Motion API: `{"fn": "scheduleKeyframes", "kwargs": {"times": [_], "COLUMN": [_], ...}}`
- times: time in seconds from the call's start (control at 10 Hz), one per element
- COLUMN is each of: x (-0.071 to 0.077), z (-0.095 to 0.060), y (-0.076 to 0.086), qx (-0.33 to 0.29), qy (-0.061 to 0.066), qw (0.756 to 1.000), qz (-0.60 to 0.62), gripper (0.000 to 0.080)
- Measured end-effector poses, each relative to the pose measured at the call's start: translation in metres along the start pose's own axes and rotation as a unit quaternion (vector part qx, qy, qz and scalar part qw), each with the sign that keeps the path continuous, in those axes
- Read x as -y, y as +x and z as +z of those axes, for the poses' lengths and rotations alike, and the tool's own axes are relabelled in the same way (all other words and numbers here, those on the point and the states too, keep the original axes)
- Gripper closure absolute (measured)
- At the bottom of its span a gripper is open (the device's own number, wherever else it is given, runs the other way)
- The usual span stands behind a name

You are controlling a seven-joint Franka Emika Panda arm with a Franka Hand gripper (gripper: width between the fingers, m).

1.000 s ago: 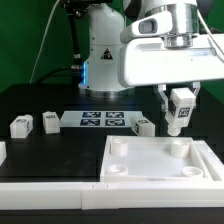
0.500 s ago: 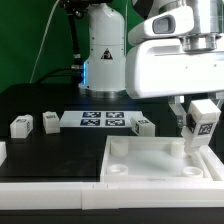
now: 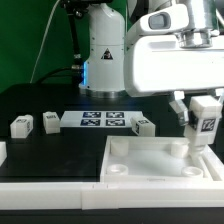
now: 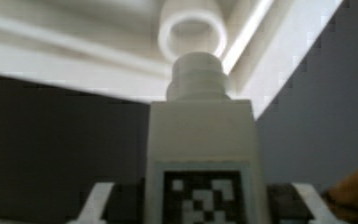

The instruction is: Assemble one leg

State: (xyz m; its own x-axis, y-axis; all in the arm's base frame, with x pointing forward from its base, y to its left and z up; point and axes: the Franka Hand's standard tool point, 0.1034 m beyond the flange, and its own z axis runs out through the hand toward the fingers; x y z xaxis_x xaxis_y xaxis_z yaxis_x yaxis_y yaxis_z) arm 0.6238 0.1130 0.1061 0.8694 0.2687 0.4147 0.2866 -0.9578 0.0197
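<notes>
My gripper [image 3: 201, 125] is shut on a white leg [image 3: 204, 124] with a black-and-white marker tag on its face. It holds the leg upright just above the far corner on the exterior view's right of the large white tray-like part [image 3: 150, 162]. In the wrist view the leg [image 4: 204, 140] fills the middle, its round peg pointing at the tray's round corner socket [image 4: 201, 33]. My fingers [image 4: 101, 200] show at either side of the tag. Three more legs [image 3: 21, 125], [image 3: 50, 121], [image 3: 144, 125] lie on the black table.
The marker board [image 3: 103, 120] lies flat behind the tray, between the loose legs. A white rail [image 3: 50, 192] runs along the table's front edge. The robot base [image 3: 103, 50] stands at the back.
My gripper has carried the leg toward the exterior view's right and a little lower, from above the tray's far edge to over its far corner socket on that side.
</notes>
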Motion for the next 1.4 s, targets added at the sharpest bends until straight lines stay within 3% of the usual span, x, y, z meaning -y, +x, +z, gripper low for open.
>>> {"fn": "scheduleKeyframes", "kwargs": {"times": [0.9, 1.0, 1.4], "x": [0.0, -0.002, -0.001], "z": [0.0, -0.006, 0.003], "y": [0.0, 0.012, 0.004], "qx": [0.0, -0.039, -0.061], "qy": [0.0, -0.005, -0.007], "qw": [1.0, 0.999, 0.998], "qz": [0.0, -0.002, -0.006], "gripper": [0.0511, 0.0511, 0.0511]}}
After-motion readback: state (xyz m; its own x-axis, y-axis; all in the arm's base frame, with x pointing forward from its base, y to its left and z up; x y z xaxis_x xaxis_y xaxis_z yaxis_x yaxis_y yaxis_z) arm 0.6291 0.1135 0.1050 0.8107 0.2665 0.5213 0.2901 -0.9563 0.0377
